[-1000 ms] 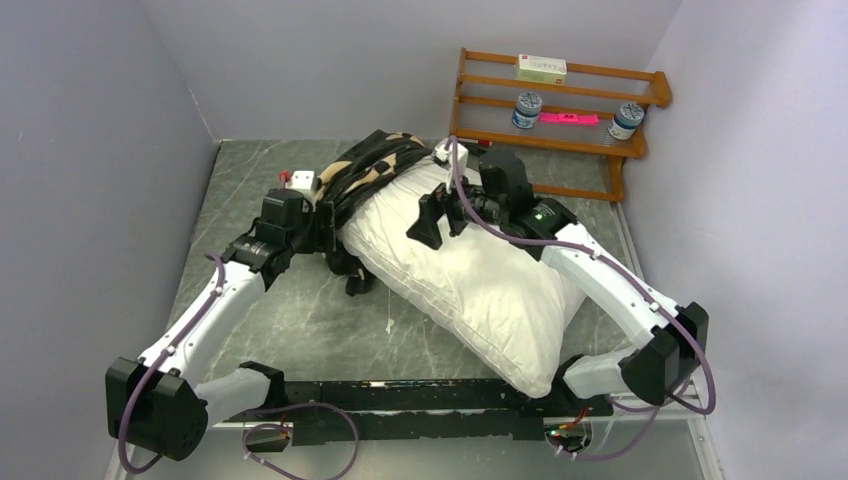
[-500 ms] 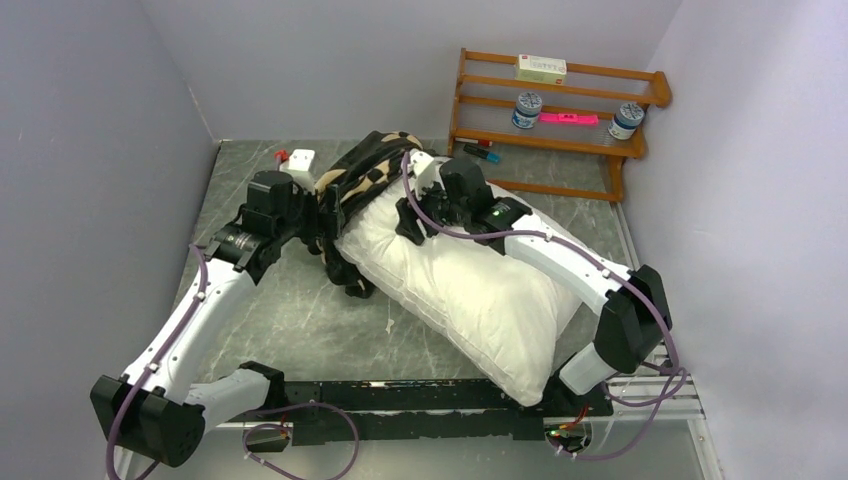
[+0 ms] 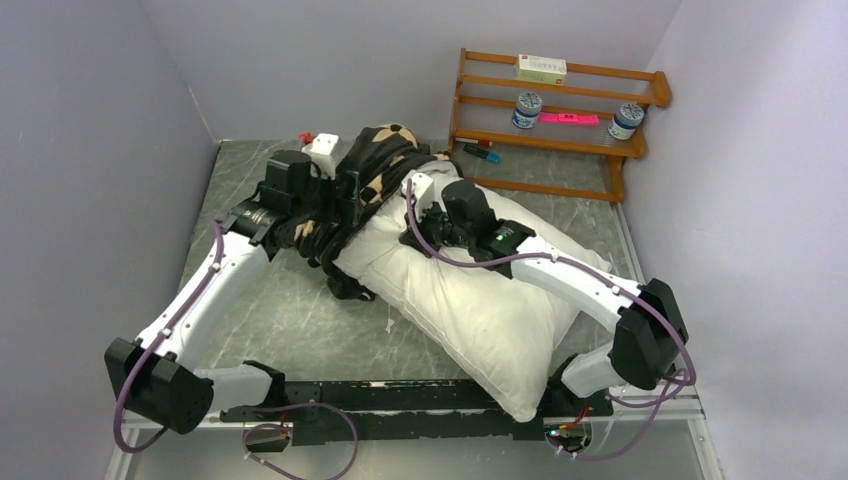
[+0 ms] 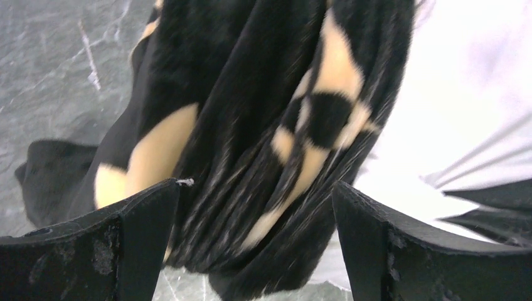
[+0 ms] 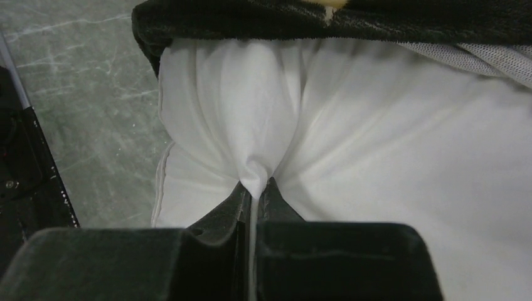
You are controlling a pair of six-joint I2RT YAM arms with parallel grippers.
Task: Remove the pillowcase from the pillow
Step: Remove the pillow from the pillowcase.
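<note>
Right fingers [image 5: 221, 212] are pinching the squishy pillow [image 3: 480, 300], left fingers [image 4: 141, 219] are gaping wide before the floppy plush pillowcase [image 4: 251, 125] — it's sitting bunched over the pillow's far end — probably wanting a thick-fold grab.

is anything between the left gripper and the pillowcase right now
Nothing visible. The open left gripper faces the bunched pillowcase directly, with only fabric showing in the gap between its jaws. The right gripper pinches a fold of the pillow, off to one side.
</note>
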